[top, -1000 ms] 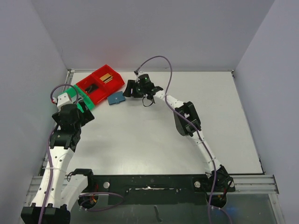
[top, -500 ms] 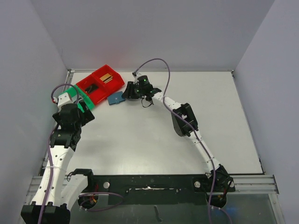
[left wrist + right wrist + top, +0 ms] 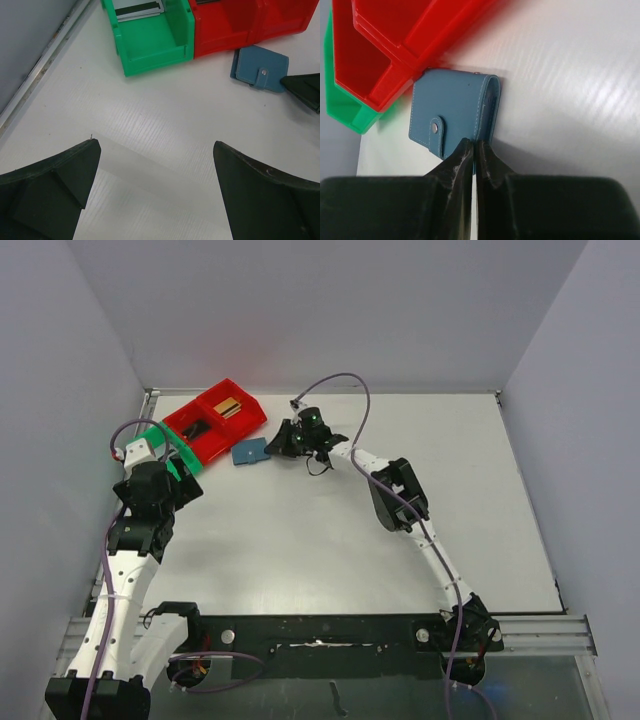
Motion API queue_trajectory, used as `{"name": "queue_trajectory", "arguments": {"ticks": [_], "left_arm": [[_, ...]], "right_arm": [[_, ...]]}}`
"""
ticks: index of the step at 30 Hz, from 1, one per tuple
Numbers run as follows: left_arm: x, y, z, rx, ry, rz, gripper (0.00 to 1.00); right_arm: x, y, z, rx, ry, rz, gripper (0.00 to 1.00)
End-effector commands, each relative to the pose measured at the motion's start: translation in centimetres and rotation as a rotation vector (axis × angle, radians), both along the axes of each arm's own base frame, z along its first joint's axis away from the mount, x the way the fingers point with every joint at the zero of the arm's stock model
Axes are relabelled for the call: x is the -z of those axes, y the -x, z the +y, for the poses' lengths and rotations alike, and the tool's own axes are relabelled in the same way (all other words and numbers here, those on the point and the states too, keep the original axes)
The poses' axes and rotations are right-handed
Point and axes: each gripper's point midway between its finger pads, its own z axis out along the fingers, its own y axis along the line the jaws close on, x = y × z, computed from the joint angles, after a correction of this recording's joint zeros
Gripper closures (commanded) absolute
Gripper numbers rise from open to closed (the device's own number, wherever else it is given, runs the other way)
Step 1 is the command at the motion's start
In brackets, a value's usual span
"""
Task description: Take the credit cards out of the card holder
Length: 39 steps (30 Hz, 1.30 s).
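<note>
Top external: card holder [image 3: 249,451], table [image 3: 300,540], walls [image 3: 330,310]

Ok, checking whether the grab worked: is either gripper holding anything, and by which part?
The left gripper is open, empty. The right gripper is shut at the near edge of the wallet, beside its snap tab; a true pinch cannot be told.

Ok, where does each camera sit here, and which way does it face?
Top: above, behind the arms, looking down on the table; both arms show.
Left wrist: faces the green bin and red bin; open left gripper shows.
Right wrist: close over the wallet; shut right gripper shows.
All share the wallet.
</note>
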Motion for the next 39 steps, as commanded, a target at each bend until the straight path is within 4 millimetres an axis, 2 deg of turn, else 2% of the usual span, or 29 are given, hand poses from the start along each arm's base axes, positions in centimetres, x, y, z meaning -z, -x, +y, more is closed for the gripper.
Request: {"name": "queue_trajectory", "arguments": {"ticks": [1,6,10,12,14,15,16,18,21,24,29,32,33,39], "left_arm": [[-1.3,-0.8,0.2,-0.002,-0.01,-0.054,0.04],[-1.2,-0.9,0.2,0.002,-0.01,-0.047,0.04],[-1.0,-0.9,0.0,0.009,-0.006,-0.04,0.04],[-0.9,-1.0,-0.1,0.014,-0.003,-0.039,0.04],[-0.9,-1.0,-0.1,0.015,-0.002,-0.036,0.04],[-0.8,-1.0,-0.1,0.017,-0.001,-0.036,0.04],[-0.8,-1.0,-0.2,0.018,-0.001,-0.035,0.04],[-0.8,-1.0,-0.2,0.018,-0.001,-0.036,0.04],[-0.8,-0.9,-0.2,0.018,0.001,-0.035,0.04],[-0.8,-1.0,-0.3,0.024,0.004,-0.037,0.04],[-0.7,-1.1,-0.4,0.029,0.004,-0.03,0.04],[-0.7,-1.2,-0.5,0.033,0.007,-0.033,0.04],[-0.7,-1.2,-0.5,0.036,0.007,-0.033,0.04],[-0.7,-1.1,-0.5,0.037,0.006,-0.034,0.04]], "right_arm": [[-4.2,0.3,-2.1,0.105,-0.006,-0.004,1.0],[-3.1,4.7,-6.2,0.257,0.03,0.071,1.0],[-3.1,10.3,-7.8,0.293,0.047,0.098,1.0],[-2.8,13.4,-8.6,0.306,0.074,0.125,0.94],[-3.0,16.7,-8.9,0.308,0.081,0.132,0.84],[-3.2,18.3,-8.9,0.301,0.083,0.137,0.74],[-3.4,19.6,-8.8,0.283,0.08,0.134,0.64],[-4.8,21.2,-8.8,0.223,0.077,0.098,0.51],[-6.4,20.8,-10.2,0.206,0.149,0.03,0.4],[-7.5,19.6,-11.5,0.181,0.229,-0.056,0.36],[-7.3,16.8,-12.4,0.087,0.319,-0.077,0.32],[-7.7,15.2,-11.0,-0.024,0.341,-0.115,0.31],[-6.8,15.0,-11.1,-0.046,0.37,-0.1,0.31],[-5.4,12.7,-8.5,-0.172,0.414,-0.087,0.32]]}}
